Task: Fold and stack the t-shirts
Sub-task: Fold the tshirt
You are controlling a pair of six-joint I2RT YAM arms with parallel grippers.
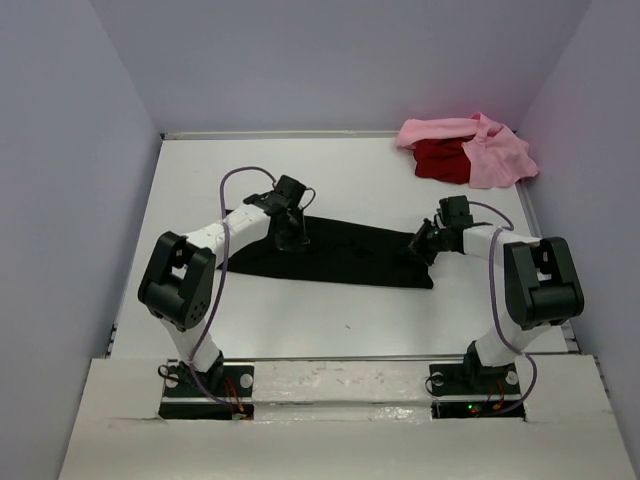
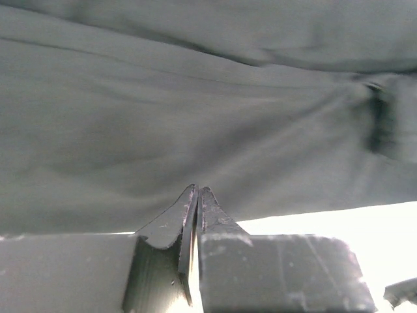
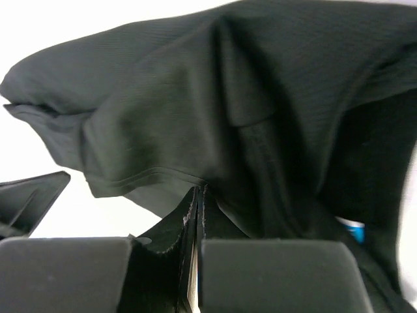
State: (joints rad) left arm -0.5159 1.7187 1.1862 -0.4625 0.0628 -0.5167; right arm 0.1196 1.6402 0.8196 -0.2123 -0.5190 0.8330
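Note:
The black t-shirt [image 1: 340,255] lies as a long, flattened strip across the middle of the table. My left gripper [image 1: 291,238] moves above its left part. In the left wrist view its jaws [image 2: 197,190] meet at the tips above the cloth's near edge [image 2: 195,117]. My right gripper [image 1: 420,246] is at the shirt's right end, shut [image 3: 197,189] on a bunched, hemmed fold [image 3: 195,117]. A small bluish label [image 3: 354,229] peeks out at the right. The pink t-shirt [image 1: 495,155] and the red t-shirt [image 1: 440,160] lie crumpled together at the back right corner.
The white table [image 1: 300,320] is boxed in by pale walls on the left, back and right. Both arm bases sit on the near ledge [image 1: 340,385]. Purple cables loop above each arm.

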